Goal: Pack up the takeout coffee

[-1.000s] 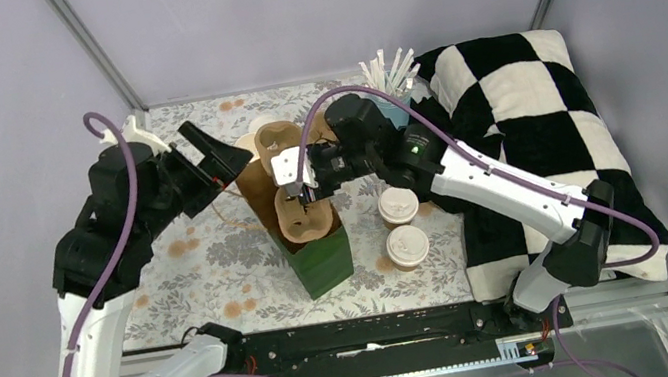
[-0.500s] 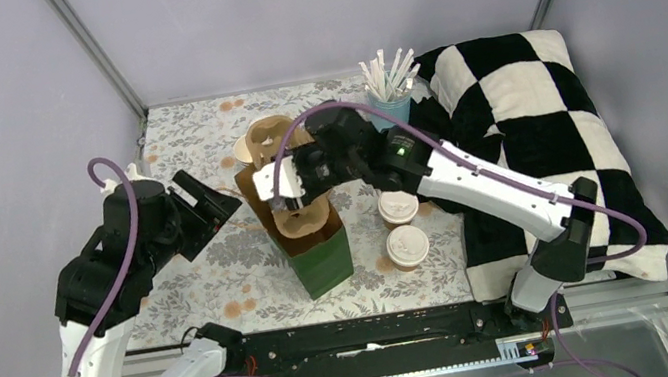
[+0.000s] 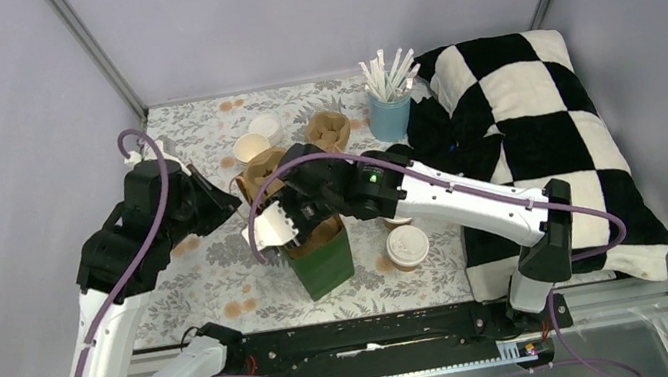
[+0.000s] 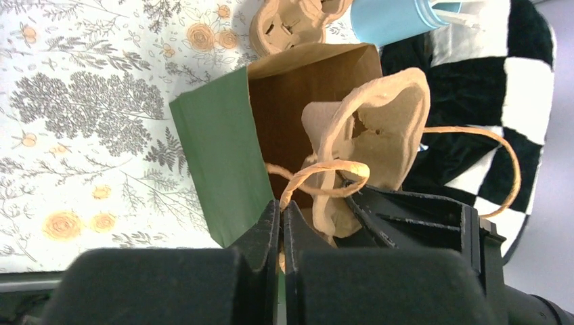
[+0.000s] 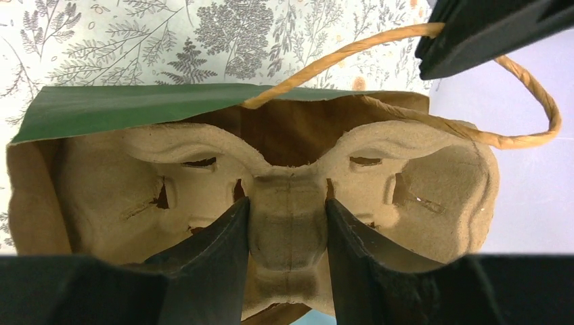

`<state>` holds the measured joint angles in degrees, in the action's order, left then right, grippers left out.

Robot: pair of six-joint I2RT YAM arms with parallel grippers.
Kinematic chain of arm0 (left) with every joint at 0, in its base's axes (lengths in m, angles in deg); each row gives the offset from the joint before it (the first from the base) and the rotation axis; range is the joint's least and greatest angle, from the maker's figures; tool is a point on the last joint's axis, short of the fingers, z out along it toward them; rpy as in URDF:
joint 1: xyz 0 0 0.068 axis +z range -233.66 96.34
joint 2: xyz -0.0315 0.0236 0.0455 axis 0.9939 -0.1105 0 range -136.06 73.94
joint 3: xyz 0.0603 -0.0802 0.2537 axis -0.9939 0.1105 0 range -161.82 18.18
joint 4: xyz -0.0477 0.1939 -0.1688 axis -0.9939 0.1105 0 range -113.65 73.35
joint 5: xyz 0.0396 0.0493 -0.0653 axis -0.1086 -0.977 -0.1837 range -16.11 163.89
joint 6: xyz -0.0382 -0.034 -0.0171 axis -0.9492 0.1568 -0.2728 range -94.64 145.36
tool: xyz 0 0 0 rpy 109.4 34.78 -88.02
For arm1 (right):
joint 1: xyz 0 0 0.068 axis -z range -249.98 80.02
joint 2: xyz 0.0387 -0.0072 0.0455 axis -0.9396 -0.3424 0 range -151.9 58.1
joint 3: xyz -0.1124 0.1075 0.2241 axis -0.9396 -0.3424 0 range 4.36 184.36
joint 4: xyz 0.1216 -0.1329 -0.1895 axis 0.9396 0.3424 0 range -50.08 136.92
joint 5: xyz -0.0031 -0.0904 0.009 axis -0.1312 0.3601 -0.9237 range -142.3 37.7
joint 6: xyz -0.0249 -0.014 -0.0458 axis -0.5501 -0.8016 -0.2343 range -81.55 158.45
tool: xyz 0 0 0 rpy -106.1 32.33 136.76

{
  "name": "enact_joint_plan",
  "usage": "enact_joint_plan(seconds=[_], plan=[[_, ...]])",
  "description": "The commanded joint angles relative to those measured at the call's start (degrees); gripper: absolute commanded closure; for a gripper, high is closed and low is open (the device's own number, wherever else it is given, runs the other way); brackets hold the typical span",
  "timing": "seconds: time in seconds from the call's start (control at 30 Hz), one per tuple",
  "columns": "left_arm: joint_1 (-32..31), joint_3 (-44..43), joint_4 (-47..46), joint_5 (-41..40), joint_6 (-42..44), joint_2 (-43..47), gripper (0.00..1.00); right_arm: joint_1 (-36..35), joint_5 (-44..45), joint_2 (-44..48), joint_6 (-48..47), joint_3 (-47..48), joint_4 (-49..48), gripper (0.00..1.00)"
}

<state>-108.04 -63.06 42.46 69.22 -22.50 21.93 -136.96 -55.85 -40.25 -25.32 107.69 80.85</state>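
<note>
Coffee cups (image 3: 408,246) — near right gripper (image 5: 288,210) (apart)

Bag (image 4: 216,142): matt green paper outside, plain brown kraft inside. Handle (image 5: 365,45): twisted paper cord. Pulp carrier (image 5: 406,196): rough, fibrous, matt tan. Right gripper (image 5: 288,203): smooth matt black plastic fingers. Lidded cup (image 3: 408,246): kraft paper, white plastic lid. Far blue cup (image 4: 399,17): smooth, slight sheen. Right-side blanket (image 3: 541,115): fuzzy cloth.
</note>
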Motion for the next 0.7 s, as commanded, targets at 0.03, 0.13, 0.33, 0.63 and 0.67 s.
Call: enact_joint_plan(seconds=[0.03, 0.13, 0.33, 0.63, 0.67], plan=[[0.1, -1.6, -4.2, 0.8, 5.4, -0.6, 1.0, -0.6, 1.4, 1.3, 2.5, 3.3, 5.1, 0.54], [0.1, -0.9, -5.7, 0.8, 6.3, 0.5, 1.0, -0.6, 1.3, -0.5, 5.2, 4.9, 8.3, 0.55], [0.1, 2.5, -10.3, 2.2, 7.3, 2.4, 1.0, -0.6, -1.2, -1.3, 8.7, 5.4, 9.9, 0.55], [0.1, 3.8, -13.1, 3.6, 10.3, 2.3, 1.0, -0.2, -1.6, -3.6, 15.3, 4.3, 8.4, 0.53], [0.1, 3.7, -13.2, 3.8, 10.7, 2.2, 1.0, 0.0, -2.3, -4.0, 16.4, 4.6, 8.3, 0.53]])
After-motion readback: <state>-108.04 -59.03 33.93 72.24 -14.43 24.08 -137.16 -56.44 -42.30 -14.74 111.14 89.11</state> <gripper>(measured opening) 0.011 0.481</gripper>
